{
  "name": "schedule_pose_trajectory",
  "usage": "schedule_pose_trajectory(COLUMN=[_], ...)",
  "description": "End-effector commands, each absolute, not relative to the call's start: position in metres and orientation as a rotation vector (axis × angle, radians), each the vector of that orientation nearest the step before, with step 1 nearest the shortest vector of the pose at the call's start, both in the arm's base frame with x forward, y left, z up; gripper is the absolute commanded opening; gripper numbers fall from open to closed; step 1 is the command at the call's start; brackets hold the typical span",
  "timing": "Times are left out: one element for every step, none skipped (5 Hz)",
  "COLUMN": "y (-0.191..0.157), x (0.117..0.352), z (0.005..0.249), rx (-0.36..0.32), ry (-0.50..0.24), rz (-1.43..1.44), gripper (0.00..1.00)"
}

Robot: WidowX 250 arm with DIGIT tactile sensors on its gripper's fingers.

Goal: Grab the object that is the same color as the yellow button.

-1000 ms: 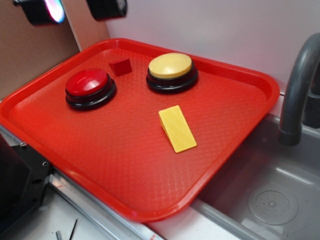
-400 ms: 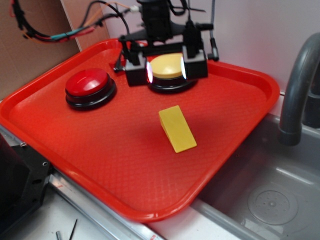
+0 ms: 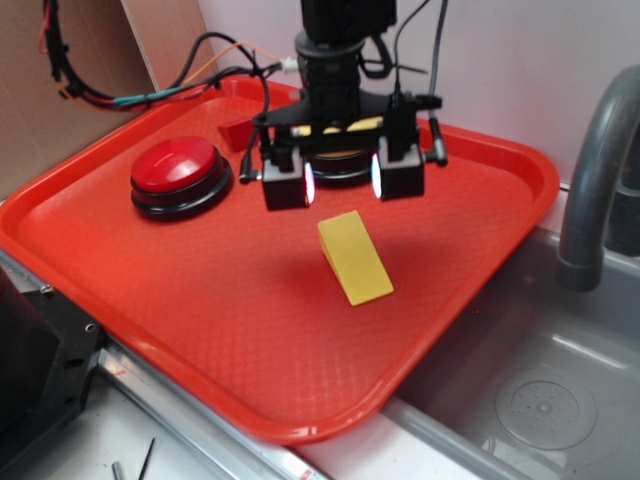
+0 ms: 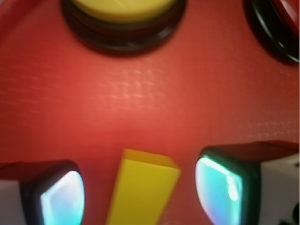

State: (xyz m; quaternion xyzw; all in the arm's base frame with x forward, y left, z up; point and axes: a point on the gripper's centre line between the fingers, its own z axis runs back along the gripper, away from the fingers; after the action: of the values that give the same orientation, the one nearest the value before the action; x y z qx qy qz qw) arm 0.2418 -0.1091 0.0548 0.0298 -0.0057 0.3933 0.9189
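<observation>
The object, a small yellow wedge block (image 3: 354,258), lies on the red tray (image 3: 200,300), right of its middle. My gripper (image 3: 342,183) hovers open just above and behind the block, not touching it. In the wrist view the wedge (image 4: 143,190) sits between my two spread fingers (image 4: 63,199), with a gap on each side. The yellow button (image 4: 123,9) on its black base is at the top of the wrist view. In the exterior view the arm hides most of the yellow button (image 3: 340,127).
A red domed button (image 3: 175,175) stands on the left of the tray, with a small red wedge (image 3: 238,133) behind it. A grey faucet (image 3: 595,180) and a sink (image 3: 540,400) lie to the right. Cables (image 3: 150,90) hang at the back left.
The arm came in from the back, passed over the yellow button and moved forward and lower toward the yellow wedge. The wedge and buttons stayed put.
</observation>
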Motion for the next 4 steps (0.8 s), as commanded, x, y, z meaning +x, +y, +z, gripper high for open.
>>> schedule_pose_trajectory(y=[-0.112, -0.114, -0.115, -0.109], x=[0.241, 0.244, 0.239, 0.239], z=[0.051, 0.043, 0.033, 0.026], rx=[0.056, 0.06, 0.044, -0.009], ry=[-0.063, -0.04, -0.016, -0.017], rz=[0.759, 0.772, 0.801, 0.826], gripper=[1.0, 1.0, 1.0, 1.0])
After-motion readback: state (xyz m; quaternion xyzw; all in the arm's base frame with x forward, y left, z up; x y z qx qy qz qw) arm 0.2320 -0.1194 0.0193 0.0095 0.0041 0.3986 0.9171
